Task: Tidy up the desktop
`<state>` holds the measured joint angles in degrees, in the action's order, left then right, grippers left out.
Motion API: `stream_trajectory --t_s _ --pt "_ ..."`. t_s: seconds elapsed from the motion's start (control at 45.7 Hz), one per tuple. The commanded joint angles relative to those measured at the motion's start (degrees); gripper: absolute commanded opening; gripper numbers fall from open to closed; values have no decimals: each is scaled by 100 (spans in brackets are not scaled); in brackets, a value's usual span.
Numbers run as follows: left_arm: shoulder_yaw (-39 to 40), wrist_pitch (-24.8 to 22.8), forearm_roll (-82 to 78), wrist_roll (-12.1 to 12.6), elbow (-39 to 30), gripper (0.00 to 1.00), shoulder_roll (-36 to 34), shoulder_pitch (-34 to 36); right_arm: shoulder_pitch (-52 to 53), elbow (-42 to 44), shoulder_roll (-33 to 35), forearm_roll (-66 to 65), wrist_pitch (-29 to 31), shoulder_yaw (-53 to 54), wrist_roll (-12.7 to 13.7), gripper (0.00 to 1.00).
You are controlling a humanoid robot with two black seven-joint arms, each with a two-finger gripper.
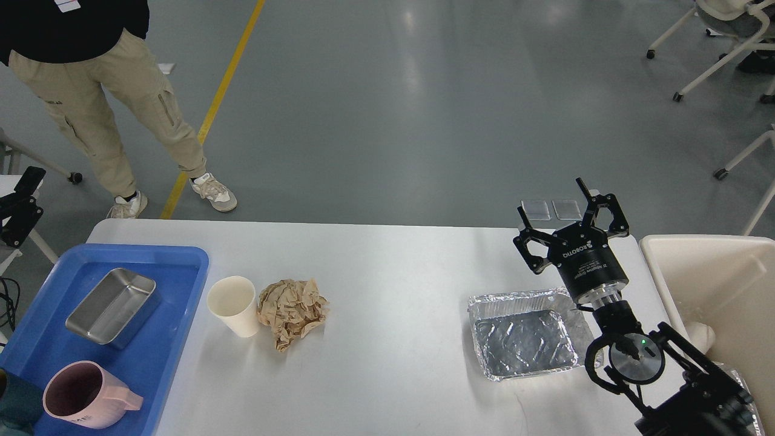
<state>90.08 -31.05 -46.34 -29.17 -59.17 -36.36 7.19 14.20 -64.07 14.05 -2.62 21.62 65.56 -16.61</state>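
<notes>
At right of frame, right gripper [571, 209]: raised over the far right corner of the desktop, fingers spread wide, nothing between them, tips pointing up-frame.
Just below it, foil tray [525, 336]: crinkled, shallow, flat on the desktop, right rim partly hidden behind the arm.
At right edge, bin [720, 290]: cream-coloured, open-topped, beside the desktop's short end.
At far left edge, left gripper [18, 203]: only a dark piece in view, above the blue tray and off the desktop; spread of the fingers impossible to tell.
Across lower frame, desktop [393, 284]: white, wide, rounded corners, filling the bottom half from the blue tray to the bin.
Left of centre, paper cup [234, 306]: white, upright, open mouth up, on the desktop.
Touching the cup's right side, paper ball [292, 311]: brown, crumpled.
Lower left, blue tray [175, 303]: plastic, over the desktop's left end.
Inside the tray, upper part, steel tin [112, 306]: rectangular, set at an angle.
Inside the tray, lower part, pink mug [88, 396]: handle toward the right.
Upper left, person [103, 79]: dark top, beige trousers, standing on grey floor beside a yellow line.
</notes>
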Motion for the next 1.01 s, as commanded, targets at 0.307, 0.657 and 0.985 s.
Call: stream_trajectory --t_s 0.307,0.657,0.985 --pt "124 521 590 25 485 97 524 -139 -31 -27 -60 -1 9 0 0 100" --pt "124 529 942 1605 591 97 674 -121 -31 -27 -51 -1 9 -8 0 100" --pt "-113 248 1707 2706 924 97 885 107 57 26 19 -1 -9 -52 9 100"
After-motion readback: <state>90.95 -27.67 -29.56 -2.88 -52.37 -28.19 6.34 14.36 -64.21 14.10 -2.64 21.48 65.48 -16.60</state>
